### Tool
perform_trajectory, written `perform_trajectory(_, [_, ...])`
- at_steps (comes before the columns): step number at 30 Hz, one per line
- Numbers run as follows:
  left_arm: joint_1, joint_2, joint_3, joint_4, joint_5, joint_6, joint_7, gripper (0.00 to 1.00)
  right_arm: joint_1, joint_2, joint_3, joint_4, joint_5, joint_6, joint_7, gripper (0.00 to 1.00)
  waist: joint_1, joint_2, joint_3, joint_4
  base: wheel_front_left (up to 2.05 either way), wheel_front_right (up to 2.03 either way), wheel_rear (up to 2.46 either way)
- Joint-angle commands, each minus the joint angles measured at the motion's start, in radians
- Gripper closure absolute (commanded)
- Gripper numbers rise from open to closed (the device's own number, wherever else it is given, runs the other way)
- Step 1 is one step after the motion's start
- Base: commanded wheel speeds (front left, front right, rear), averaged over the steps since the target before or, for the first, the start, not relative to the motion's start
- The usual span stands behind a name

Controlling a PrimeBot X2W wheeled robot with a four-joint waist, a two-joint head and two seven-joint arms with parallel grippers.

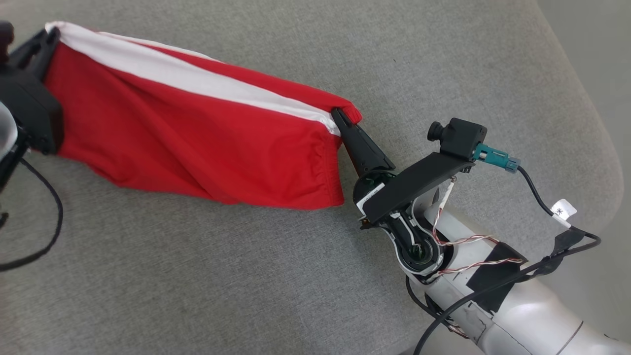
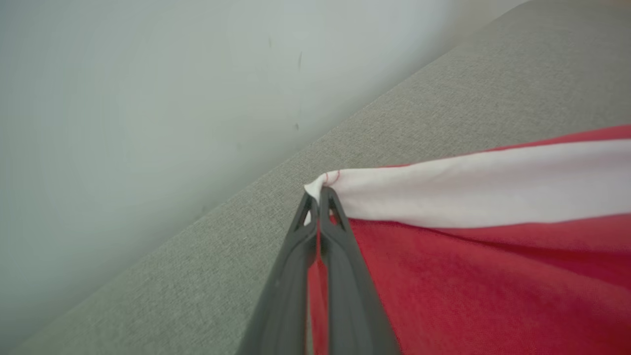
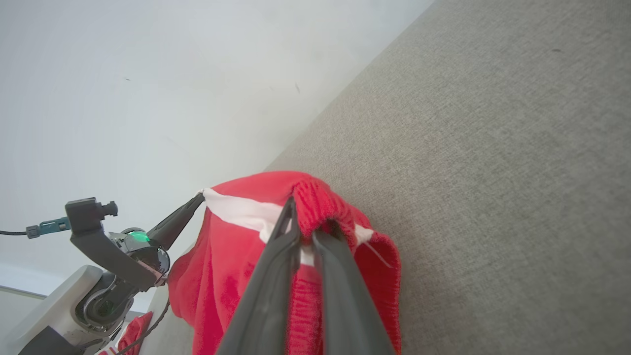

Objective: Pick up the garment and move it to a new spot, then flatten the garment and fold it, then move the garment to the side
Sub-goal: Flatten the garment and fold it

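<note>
**Red cloth garment with a white stripe (image 1: 197, 138) strung end to end between my arms**

My left gripper (image 1: 48, 37) is pinched fully shut on the white-banded corner, and the garment runs away to its right. Its long axis lies straight along the line from one gripper to the other. The top edge is taut and the rest sags toward the grey woven fabric surface (image 1: 246, 276) below. My right gripper (image 1: 339, 114) is closed almost completely on the ribbed red hem, with the garment to its left. Neither arm is nearer.
</note>
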Motion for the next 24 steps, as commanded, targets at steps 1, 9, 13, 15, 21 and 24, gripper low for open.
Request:
perform_trajectory(1, [-0.023,0.01,-0.015,0.015,-0.011,0.001,-0.009,1.0,-0.008,0.008,-0.004,0.005,-0.009,0.0,-0.004,1.0,-0.0001,-0.0002,0.02,-0.017,0.0,0.0,0.0])
perform_trajectory(9, [-0.099,0.005,-0.119,0.107,-0.04,0.001,-0.037,1.0,-0.02,0.041,-0.016,0.031,-0.04,0.0,-0.005,1.0,-0.0001,-0.0002,0.043,-0.02,0.0,0.0,0.0])
perform_trajectory(13, [-0.109,-0.007,-0.149,0.151,-0.057,0.001,-0.07,0.0,-0.021,0.042,-0.01,0.049,-0.049,0.0,-0.005,0.0,-0.0001,-0.0002,0.04,-0.009,0.0,0.0,0.0])
perform_trajectory(15, [-0.109,-0.012,-0.154,0.162,-0.059,0.001,-0.081,0.0,-0.019,0.039,-0.002,0.058,-0.045,0.0,-0.005,0.0,-0.0001,-0.0002,0.037,-0.005,0.0,0.0,0.0])
perform_trajectory(21, [-0.084,-0.047,-0.189,0.215,-0.083,0.001,-0.145,0.0,-0.007,0.004,0.021,0.089,-0.08,0.0,-0.003,0.0,-0.0001,-0.0002,-0.001,0.028,0.0,0.0,0.0])
perform_trajectory(24, [-0.068,-0.062,-0.206,0.235,-0.096,0.001,-0.171,0.0,0.012,-0.021,0.05,0.093,-0.088,0.0,0.002,0.0,-0.0001,-0.0002,-0.03,0.045,0.0,0.0,0.0])
